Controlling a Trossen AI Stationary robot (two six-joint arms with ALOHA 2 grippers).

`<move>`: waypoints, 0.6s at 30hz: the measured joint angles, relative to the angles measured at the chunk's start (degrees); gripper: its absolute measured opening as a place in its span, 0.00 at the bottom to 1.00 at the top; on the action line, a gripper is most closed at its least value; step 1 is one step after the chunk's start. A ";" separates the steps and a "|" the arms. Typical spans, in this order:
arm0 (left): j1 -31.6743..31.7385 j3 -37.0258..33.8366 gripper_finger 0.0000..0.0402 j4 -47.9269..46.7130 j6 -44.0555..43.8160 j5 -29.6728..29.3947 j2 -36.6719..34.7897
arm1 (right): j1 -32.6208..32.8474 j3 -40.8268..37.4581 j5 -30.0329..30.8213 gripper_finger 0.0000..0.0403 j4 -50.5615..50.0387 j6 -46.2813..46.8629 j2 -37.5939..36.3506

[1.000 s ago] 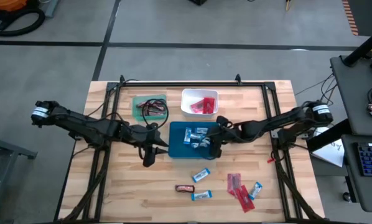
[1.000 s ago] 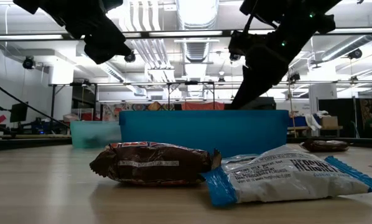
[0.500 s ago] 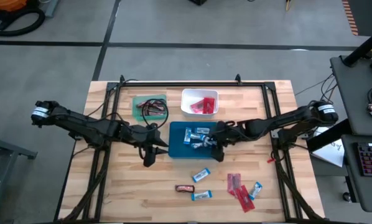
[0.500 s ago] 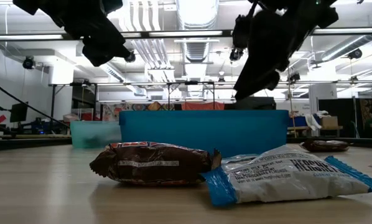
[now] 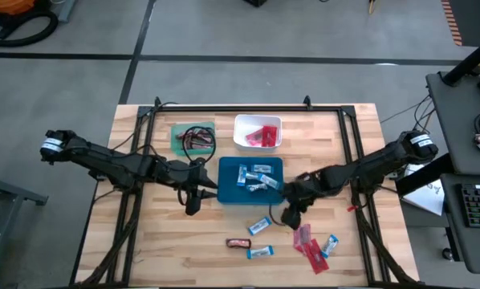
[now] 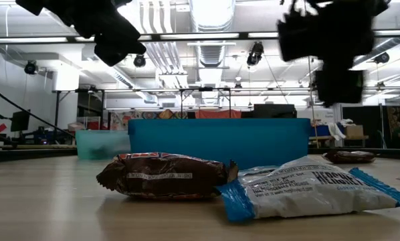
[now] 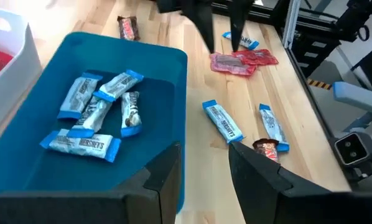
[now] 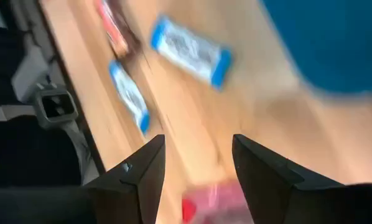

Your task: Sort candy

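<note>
Loose candy lies on the table's near middle: blue-and-white bars (image 5: 259, 226) (image 5: 259, 252) (image 5: 330, 245), a dark brown bar (image 5: 238, 242) and red packets (image 5: 303, 234) (image 5: 314, 254). Several blue-and-white bars (image 7: 99, 109) lie in the blue tray (image 5: 228, 193). My right gripper (image 5: 290, 217) (image 8: 195, 180) hangs open and empty above the table just right of that tray, over the loose candy. My left gripper (image 5: 193, 205) (image 7: 204, 180) hovers open and empty at the tray's left side. In the low view the brown bar (image 6: 163, 175) and a blue-and-white bar (image 6: 307, 187) lie side by side.
A white tray (image 5: 242, 122) with red packets and a green tray (image 5: 178, 130) with dark brown bars stand behind the blue tray. A black frame (image 5: 248, 107) runs along the table's far side and down both sides. Bare wood lies at the near left.
My right gripper has left the space over the blue tray and swung toward the table's right and near edge, rolling its wrist as it went. It now hangs over the loose candy. The left arm has kept still.
</note>
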 joint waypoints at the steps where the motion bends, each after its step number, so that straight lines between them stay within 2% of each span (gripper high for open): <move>1: 0.00 0.00 0.29 0.16 0.70 -0.56 0.00 | 1.05 0.00 -0.01 0.43 -1.62 2.45 0.00; 9: 0.00 1.29 0.29 0.38 5.47 -4.99 0.00 | 9.13 0.00 0.62 0.39 -13.25 24.36 0.60; 15: 0.00 2.79 0.29 0.37 10.45 -8.80 0.00 | 13.19 0.03 1.28 0.41 -15.07 34.87 3.03; 18: 0.02 3.52 0.29 0.41 13.20 -10.84 0.00 | 14.11 0.19 4.78 0.41 -15.21 37.85 4.30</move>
